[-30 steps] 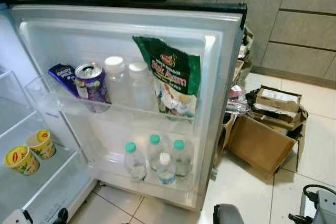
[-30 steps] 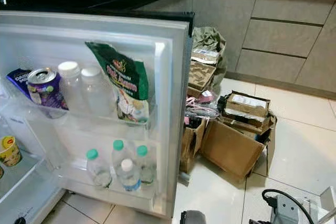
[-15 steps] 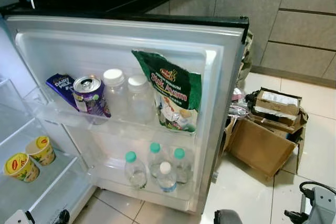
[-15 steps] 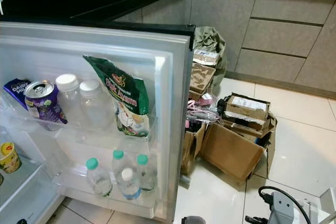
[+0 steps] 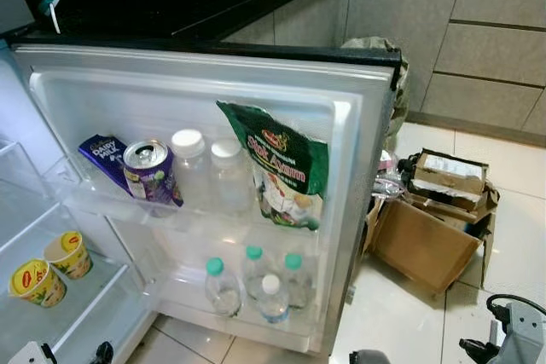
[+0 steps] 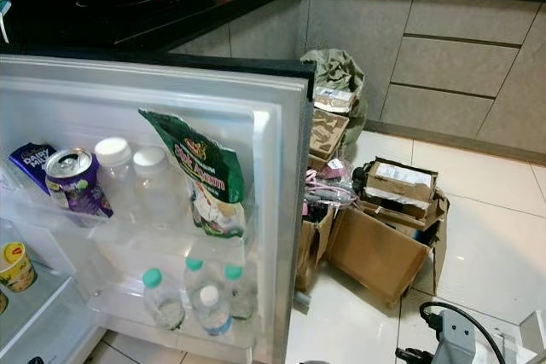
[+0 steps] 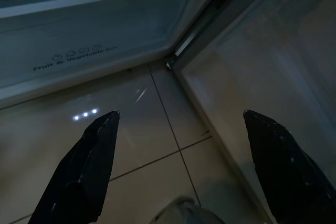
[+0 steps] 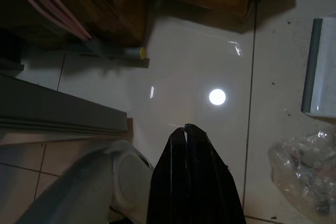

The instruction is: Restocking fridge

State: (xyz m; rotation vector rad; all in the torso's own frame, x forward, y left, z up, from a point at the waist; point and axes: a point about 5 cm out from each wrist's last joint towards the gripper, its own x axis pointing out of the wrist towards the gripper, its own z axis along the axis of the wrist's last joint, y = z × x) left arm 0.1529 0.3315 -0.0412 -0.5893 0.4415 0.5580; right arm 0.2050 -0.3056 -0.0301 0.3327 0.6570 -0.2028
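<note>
Left end effector spread above floor

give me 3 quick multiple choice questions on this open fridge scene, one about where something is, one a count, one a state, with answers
1. Where does the purple can stand?
A. on the upper door shelf, beside the white-capped bottles
B. on the lower door shelf
C. on the floor by the boxes

2. How many small water bottles stand on the lower door shelf?
A. two
B. four
C. six

3. How are the left gripper's fingers?
A. shut on a bottle
B. shut on nothing
C. spread open

Answers:
1. A: the purple can sits on the upper door shelf, next to the white-capped bottles.
2. B: the small water bottles number three with green caps and one with a white cap.
3. C: the left gripper shows its two fingers far apart over the tiled floor, holding nothing.
</note>
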